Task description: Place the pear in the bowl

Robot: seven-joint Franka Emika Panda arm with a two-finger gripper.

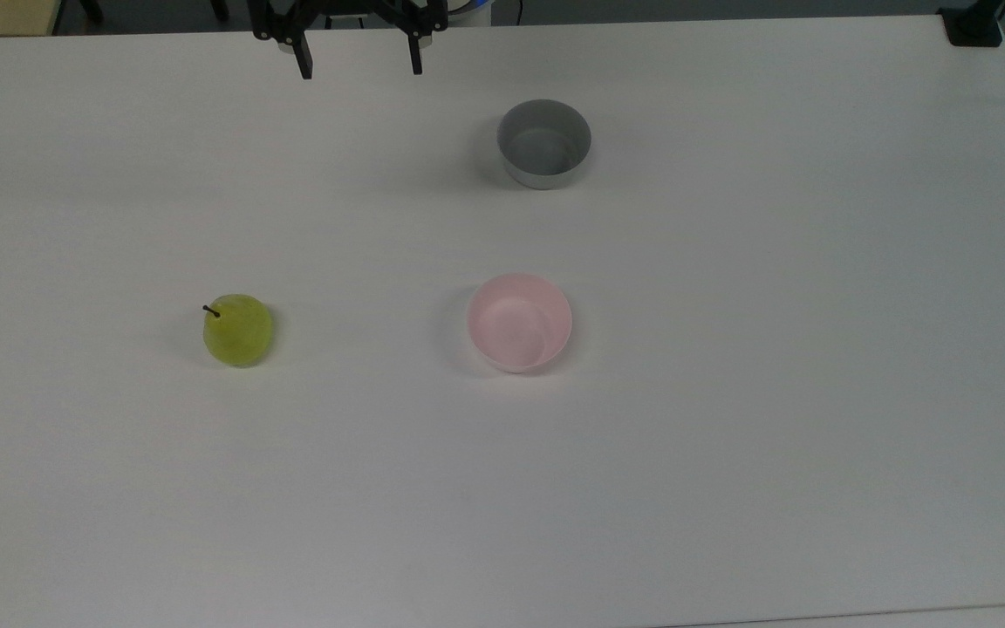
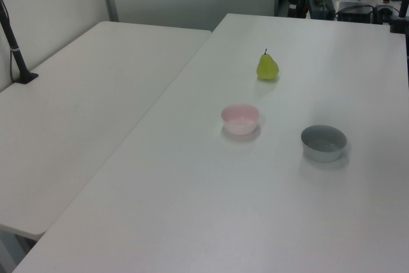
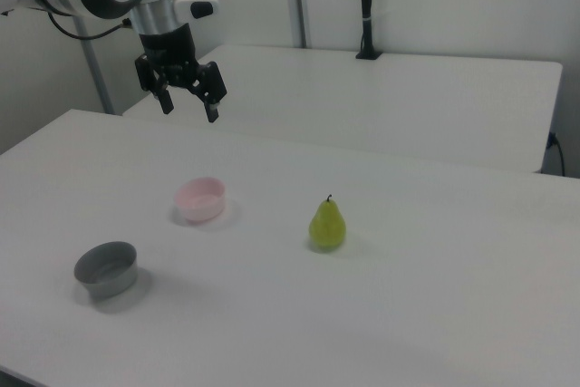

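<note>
Spread wide and gripping nothing, my end effector [image 3: 189, 106] is hanging upper left in the right view; pear [image 3: 327, 224] is standing beside bowl [image 3: 200, 198].

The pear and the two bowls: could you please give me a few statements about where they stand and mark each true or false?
1. The pear stands upright on the table. True.
2. The pear lies inside the pink bowl. False: it stands apart from it, to the top view's left.
3. The grey bowl holds nothing. True.
4. The tool grips the pear. False: it hangs open above the table, away from the pear.
5. The two bowls touch. False: bare table lies between them.
</note>
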